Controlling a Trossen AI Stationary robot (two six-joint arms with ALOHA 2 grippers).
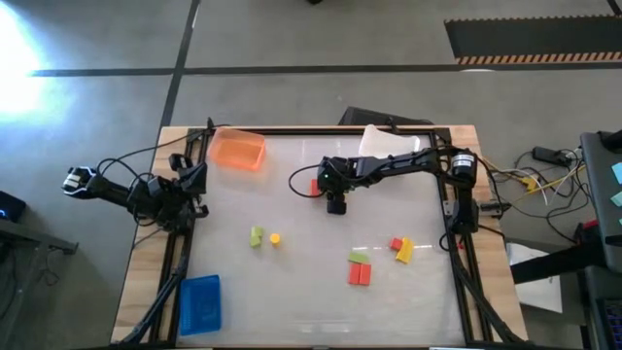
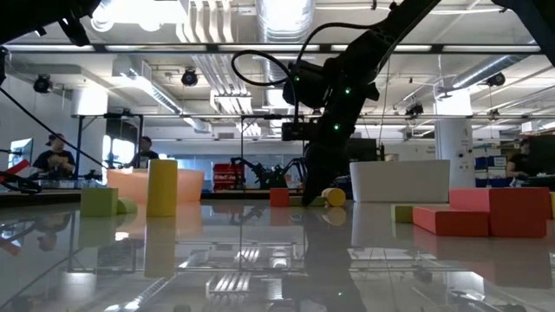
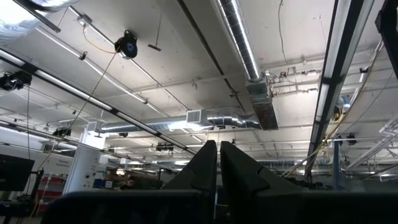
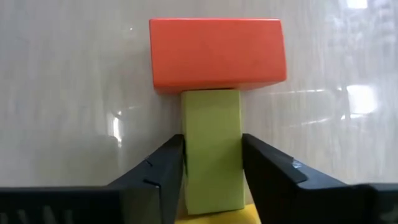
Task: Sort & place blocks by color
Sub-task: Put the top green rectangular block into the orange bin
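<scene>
Straddling a green block beside a red block, right claw narrow; rigid, light, slick: grip its long flat sides.

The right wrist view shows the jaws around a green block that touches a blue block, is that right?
Not quite. The far block is red, not blue. The right wrist view shows the right gripper's jaws around the green block, whose far end touches that red one.
</scene>
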